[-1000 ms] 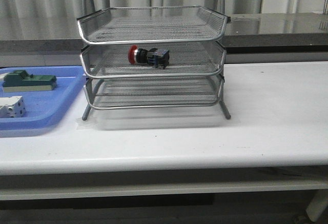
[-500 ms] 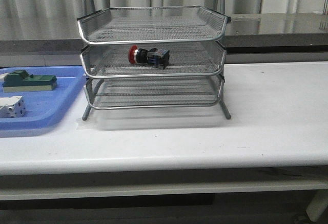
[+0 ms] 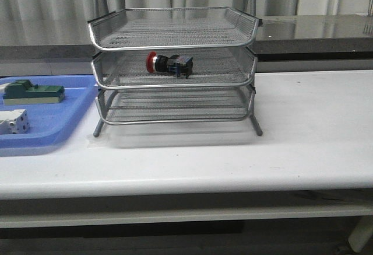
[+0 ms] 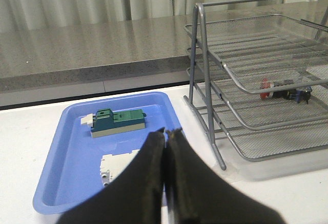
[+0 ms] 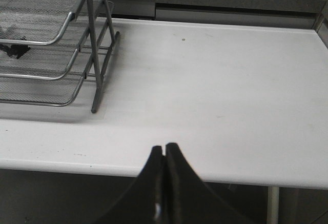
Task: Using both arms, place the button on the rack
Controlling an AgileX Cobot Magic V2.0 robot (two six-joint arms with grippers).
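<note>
The button (image 3: 168, 63), red-headed with a black body and blue rear block, lies on its side in the middle tier of the silver wire rack (image 3: 173, 68). The left wrist view shows the button (image 4: 283, 88) inside the rack (image 4: 266, 85) too. In the right wrist view only a dark part of the button (image 5: 11, 47) shows through the rack (image 5: 61, 49). My left gripper (image 4: 166, 131) is shut and empty, above the blue tray's near side. My right gripper (image 5: 164, 146) is shut and empty, at the table's front edge. Neither arm appears in the front view.
A flat blue tray (image 3: 58, 126) lies left of the rack, holding a green block (image 3: 32, 91) and a white block (image 3: 13, 121). The white table (image 3: 315, 126) stretches to the right of the rack. A grey counter (image 3: 315, 30) runs behind.
</note>
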